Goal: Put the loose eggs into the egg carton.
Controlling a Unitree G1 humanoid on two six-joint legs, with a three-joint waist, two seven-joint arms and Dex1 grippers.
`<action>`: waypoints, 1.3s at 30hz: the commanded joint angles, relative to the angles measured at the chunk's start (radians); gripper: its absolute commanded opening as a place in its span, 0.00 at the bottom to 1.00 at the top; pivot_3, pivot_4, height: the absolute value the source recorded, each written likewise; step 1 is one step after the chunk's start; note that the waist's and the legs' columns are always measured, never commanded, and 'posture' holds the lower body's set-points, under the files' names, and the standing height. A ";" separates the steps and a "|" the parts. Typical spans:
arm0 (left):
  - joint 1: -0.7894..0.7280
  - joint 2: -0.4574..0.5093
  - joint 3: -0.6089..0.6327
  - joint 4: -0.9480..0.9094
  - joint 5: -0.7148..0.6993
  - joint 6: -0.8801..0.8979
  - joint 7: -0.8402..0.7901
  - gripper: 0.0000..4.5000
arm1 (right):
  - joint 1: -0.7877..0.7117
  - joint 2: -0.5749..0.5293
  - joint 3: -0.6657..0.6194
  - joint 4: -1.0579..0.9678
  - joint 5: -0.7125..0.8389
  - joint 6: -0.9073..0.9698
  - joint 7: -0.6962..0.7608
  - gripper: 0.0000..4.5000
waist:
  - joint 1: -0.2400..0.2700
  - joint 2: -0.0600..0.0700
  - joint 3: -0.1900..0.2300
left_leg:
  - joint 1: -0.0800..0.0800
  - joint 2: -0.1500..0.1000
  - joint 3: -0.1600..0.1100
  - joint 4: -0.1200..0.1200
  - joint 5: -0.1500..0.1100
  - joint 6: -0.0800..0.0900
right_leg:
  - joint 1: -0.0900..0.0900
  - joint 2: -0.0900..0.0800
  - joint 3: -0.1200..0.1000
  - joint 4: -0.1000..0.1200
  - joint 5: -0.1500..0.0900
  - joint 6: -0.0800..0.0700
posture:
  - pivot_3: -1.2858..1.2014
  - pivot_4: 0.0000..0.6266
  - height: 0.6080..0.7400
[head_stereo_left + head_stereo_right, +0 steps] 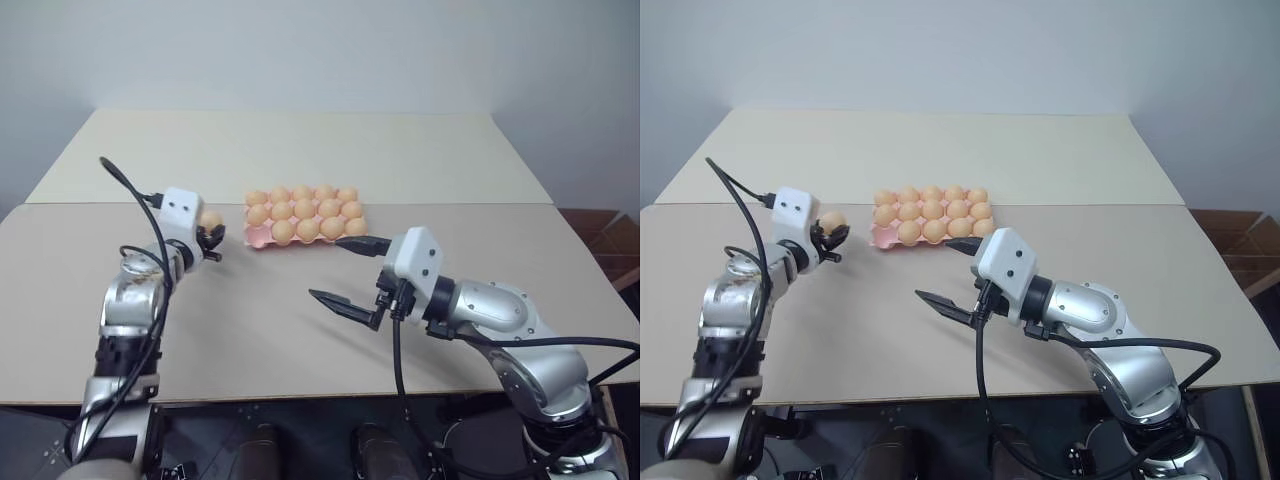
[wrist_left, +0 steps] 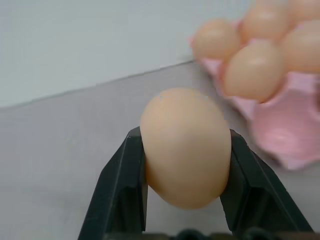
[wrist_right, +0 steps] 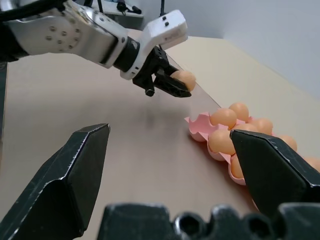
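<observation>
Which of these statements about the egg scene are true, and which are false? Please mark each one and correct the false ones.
1. The left gripper holds an egg between its fingers. True.
2. The right gripper is shut on an egg. False: its fingers stand wide apart with nothing between them.
3. The egg carton is pink. True.
4. Every cup of the carton is filled. False: the near corner cup on the robot's left is bare.
5. The held egg rests on the table. False: it is held above the table, beside the carton.
</observation>
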 commanded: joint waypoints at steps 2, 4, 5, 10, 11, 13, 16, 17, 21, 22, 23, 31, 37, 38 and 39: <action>0.017 -0.059 -0.063 -0.152 0.003 0.013 0.027 0.34 | -0.007 -0.008 -0.040 -0.039 0.032 -0.007 0.005 1.00 | 0.009 0.000 0.000 | 0.000 0.000 -0.001 0.001 0.000 0.000 | 0.001 0.000 -0.001 0.000 0.000 0.000 | 0.52 0.24 1.00; 0.013 -0.077 -0.086 -0.127 0.031 -0.020 0.044 0.34 | -0.007 -0.010 -0.043 -0.042 0.038 -0.001 0.000 1.00 | 0.008 0.000 0.000 | 0.000 0.000 -0.001 0.002 0.000 0.000 | 0.001 0.000 0.000 0.000 0.001 0.000 | 0.52 0.24 1.00; 0.006 -0.086 -0.090 -0.113 0.038 -0.030 0.052 0.34 | -0.006 -0.011 -0.045 -0.044 0.041 0.001 -0.001 1.00 | 0.008 0.000 0.000 | 0.001 0.000 0.000 0.003 0.000 0.000 | 0.001 0.000 0.000 0.000 0.001 0.000 | 0.52 0.24 1.00; -0.014 -0.101 -0.111 -0.067 0.063 -0.060 0.065 0.34 | -0.002 -0.018 -0.049 -0.047 0.047 0.005 -0.005 1.00 | 0.002 0.000 0.000 | 0.000 0.000 -0.001 0.002 0.000 0.000 | 0.001 0.001 0.000 0.000 0.001 0.000 | 0.52 0.24 1.00; -0.021 -0.101 -0.116 -0.054 0.074 -0.066 0.071 0.34 | -0.001 -0.019 -0.049 -0.048 0.047 0.006 -0.006 1.00 | 0.001 0.000 0.000 | 0.000 0.000 -0.001 0.002 0.000 0.000 | 0.000 0.001 0.000 0.000 0.001 0.000 | 0.52 0.24 1.00; -0.030 -0.101 -0.116 -0.035 0.088 -0.073 0.084 0.34 | 0.001 -0.019 -0.048 -0.048 0.046 0.005 -0.008 1.00 | 0.002 0.000 0.000 | 0.000 0.000 -0.001 0.002 0.000 0.000 | 0.001 0.001 0.000 0.000 0.001 0.000 | 0.52 0.24 1.00; -0.038 -0.102 -0.113 -0.010 0.096 -0.087 0.089 0.34 | 0.003 -0.018 -0.047 -0.047 0.045 0.002 -0.009 1.00 | 0.002 0.000 0.000 | 0.000 0.000 -0.001 0.003 0.000 0.000 | 0.001 0.001 0.000 0.000 0.001 0.000 | 0.52 0.24 1.00; -0.040 -0.103 -0.113 0.000 0.099 -0.093 0.088 0.34 | 0.003 -0.018 -0.047 -0.046 0.045 0.001 -0.009 1.00 | 0.002 0.000 0.000 | 0.000 0.000 -0.001 0.003 0.000 0.000 | 0.001 0.001 0.000 0.000 0.001 0.000 | 0.52 0.24 1.00; -0.076 -0.117 -0.127 0.112 0.119 -0.167 0.095 0.34 | 0.000 -0.012 -0.042 -0.039 0.043 -0.002 -0.010 1.00 | 0.002 0.000 0.000 | 0.000 0.000 -0.001 0.003 0.000 0.000 | 0.001 0.001 0.000 0.000 0.001 0.000 | 0.52 0.24 1.00; -0.084 -0.124 -0.129 0.133 0.122 -0.179 0.097 0.34 | -0.001 -0.011 -0.041 -0.037 0.043 -0.003 -0.010 1.00 | 0.002 0.000 0.000 | 0.000 0.000 -0.001 0.003 0.000 0.000 | 0.001 0.001 0.000 0.000 0.001 0.000 | 0.52 0.24 1.00; -0.092 -0.130 -0.131 0.149 0.125 -0.188 0.097 0.34 | -0.001 -0.011 -0.041 -0.036 0.043 -0.003 -0.009 1.00 | 0.002 0.000 0.000 | 0.000 0.000 -0.001 0.003 0.000 0.000 | 0.001 0.001 0.000 0.000 0.001 0.000 | 0.52 0.24 1.00; -0.086 -0.144 -0.136 0.165 0.136 -0.203 0.087 0.63 | 0.000 -0.009 -0.039 -0.036 0.039 -0.004 -0.011 1.00 | 0.001 0.000 0.000 | 0.000 0.000 -0.001 0.003 0.000 0.000 | 0.001 0.001 0.000 0.000 0.001 0.000 | 0.52 0.24 1.00; -0.077 -0.137 -0.124 0.168 0.154 -0.221 0.108 0.99 | 0.011 -0.007 -0.035 -0.031 0.025 -0.013 -0.018 1.00 | 0.002 0.000 0.000 | 0.000 0.000 -0.001 0.003 0.000 0.000 | 0.001 0.001 0.000 0.000 0.001 0.000 | 0.52 0.24 1.00; -0.077 -0.138 -0.120 0.167 0.156 -0.224 0.113 0.99 | 0.012 -0.007 -0.035 -0.030 0.022 -0.014 -0.020 1.00 | 0.002 0.000 0.000 | 0.000 0.000 -0.001 0.003 0.000 0.000 | 0.001 0.001 0.000 0.000 0.001 0.000 | 0.52 0.24 1.00; -0.076 -0.143 -0.112 0.163 0.157 -0.233 0.125 0.99 | 0.014 -0.006 -0.034 -0.029 0.018 -0.016 -0.021 1.00 | 0.002 0.000 0.000 | 0.000 0.000 -0.001 0.003 0.000 0.000 | 0.001 0.001 0.000 0.000 0.001 0.000 | 0.52 0.24 1.00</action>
